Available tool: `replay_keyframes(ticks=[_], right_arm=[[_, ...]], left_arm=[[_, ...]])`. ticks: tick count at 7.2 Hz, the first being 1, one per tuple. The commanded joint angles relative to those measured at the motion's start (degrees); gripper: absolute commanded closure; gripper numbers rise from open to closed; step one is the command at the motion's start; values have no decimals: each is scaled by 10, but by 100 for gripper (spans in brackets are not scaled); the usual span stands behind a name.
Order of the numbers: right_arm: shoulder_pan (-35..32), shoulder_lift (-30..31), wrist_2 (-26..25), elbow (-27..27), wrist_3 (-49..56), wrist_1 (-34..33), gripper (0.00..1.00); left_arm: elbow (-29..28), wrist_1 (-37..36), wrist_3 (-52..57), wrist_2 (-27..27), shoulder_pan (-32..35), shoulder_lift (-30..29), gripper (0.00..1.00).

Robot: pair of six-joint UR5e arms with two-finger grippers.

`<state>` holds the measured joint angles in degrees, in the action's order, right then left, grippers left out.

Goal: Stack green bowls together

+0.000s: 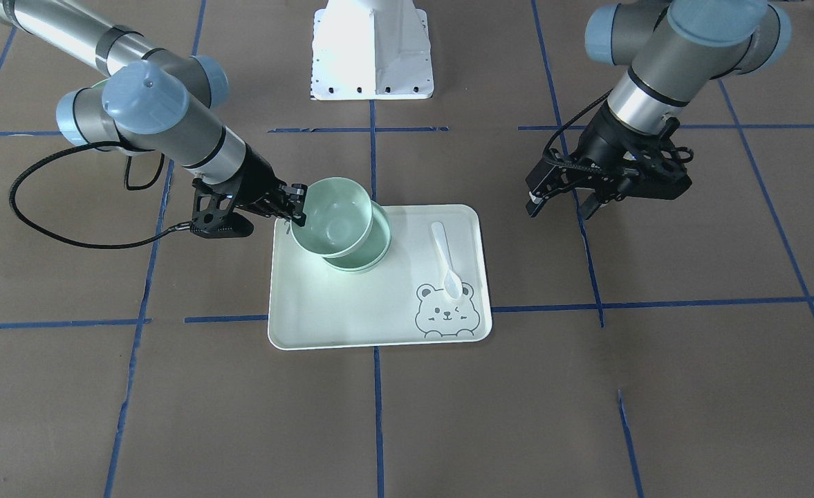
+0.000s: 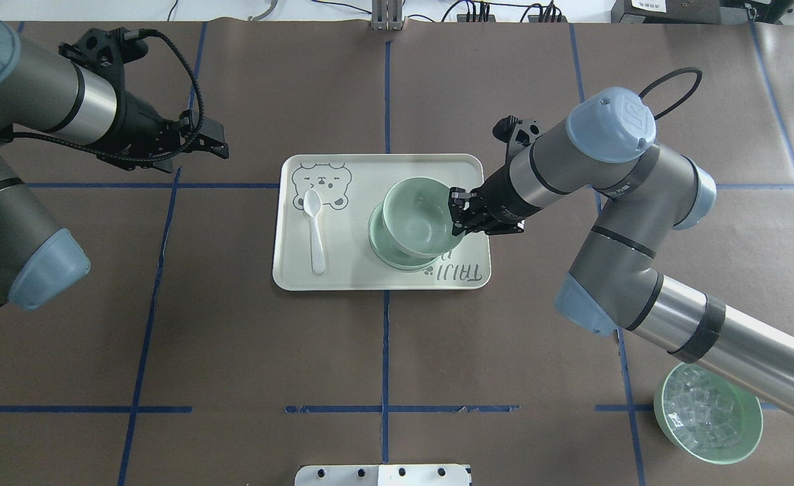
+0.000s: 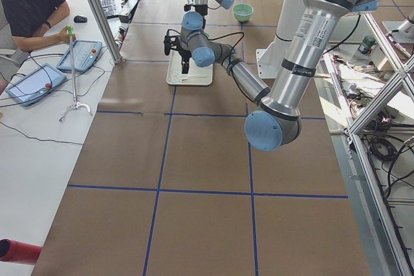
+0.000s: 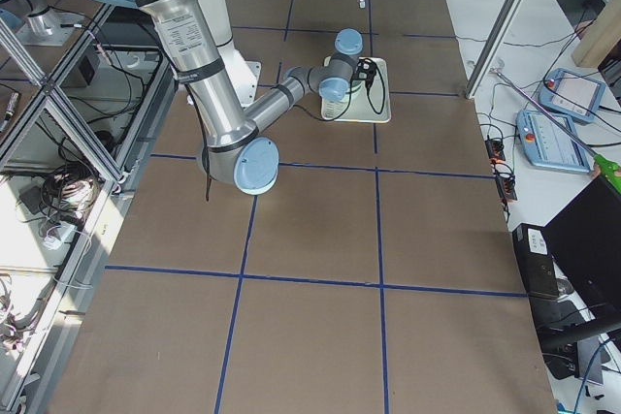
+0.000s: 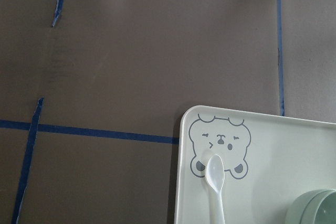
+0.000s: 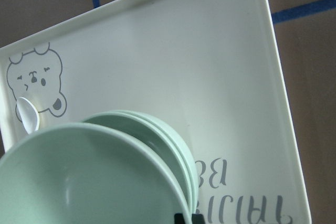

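Overhead exterior: top bowl (image 2: pixel 415 217) smooth, pale mint, tilted over green bowls (image 2: pixel 375 237).

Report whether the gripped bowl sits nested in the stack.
Not nested: the right gripper holds the bowl raised and offset from the stack beneath it.

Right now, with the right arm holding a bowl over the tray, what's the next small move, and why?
Probably ease the held bowl down and slightly toward the stack, with the jaws shut until it seats. The right jaws grip its rim, and it looks raised and off-centre over the nested bowls on the tray, so it doesn't seem seated yet.
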<state>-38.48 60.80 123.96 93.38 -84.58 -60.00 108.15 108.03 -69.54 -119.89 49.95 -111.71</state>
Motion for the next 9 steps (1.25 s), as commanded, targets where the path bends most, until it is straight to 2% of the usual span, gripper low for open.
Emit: replay_keyframes(ticks=[1,9], right_arm=[[23,-16,-27,-4,-23,-6,100],[24,-21,-52,-9,-36,-49,100]], left_arm=[[0,0,0,1,-3,-1,0],[0,0,-2,3,-11,-1,0]])
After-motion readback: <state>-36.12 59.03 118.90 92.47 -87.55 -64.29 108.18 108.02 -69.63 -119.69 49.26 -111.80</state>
